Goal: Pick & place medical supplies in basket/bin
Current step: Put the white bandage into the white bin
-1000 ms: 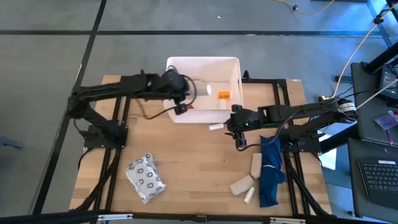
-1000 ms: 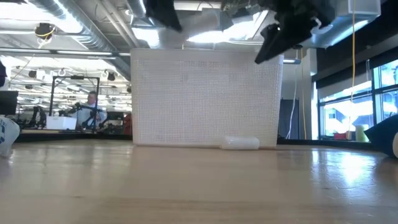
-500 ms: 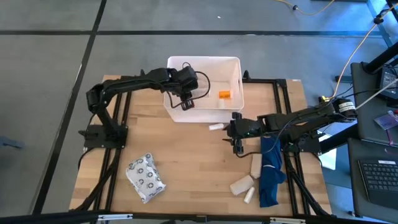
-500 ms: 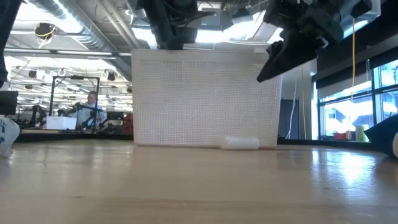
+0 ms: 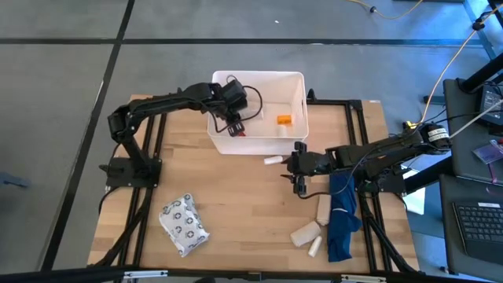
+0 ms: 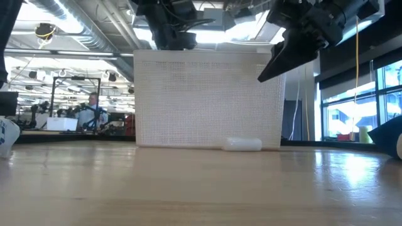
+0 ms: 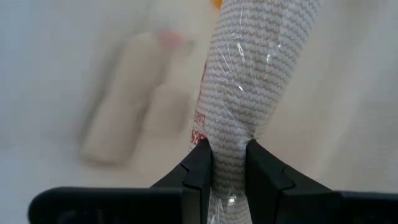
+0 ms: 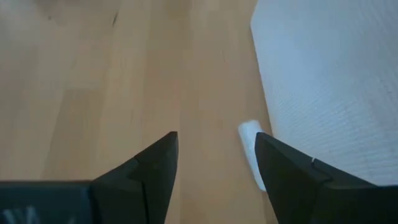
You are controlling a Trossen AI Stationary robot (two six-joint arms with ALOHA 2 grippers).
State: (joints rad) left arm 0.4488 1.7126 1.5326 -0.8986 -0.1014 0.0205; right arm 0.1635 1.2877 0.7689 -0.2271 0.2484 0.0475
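The white bin (image 5: 295,85) stands at the table's far middle; it shows as a white wall in the low view (image 6: 207,100). An orange bottle (image 5: 283,119) and a beige roll (image 7: 121,121) lie inside. My left gripper (image 5: 234,126) hangs over the bin's near left part, shut on a wrapped white gauze roll (image 7: 255,68). My right gripper (image 5: 299,179) is open and empty above the table, just near and right of a small white tube (image 5: 273,160) that lies against the bin's near wall (image 8: 252,149). My left gripper pinches the wrapped roll's near end (image 7: 227,163) between its two fingers, which lie along the roll's length. The fingers point down into the bin. The roll hangs below them, lifted clear of the bin's floor.
A crinkly grey packet (image 5: 185,224) lies at the near left. Three beige and white rolls (image 5: 324,206) (image 5: 306,233) (image 5: 314,246) lie at the near right beside a long dark-blue cloth (image 5: 342,216). Bare wood lies between them.
My left gripper has gone from the bin's near left wall a little toward the right and down over the bin, still shut on the roll. My right gripper has shifted slightly toward the near edge and stays open.
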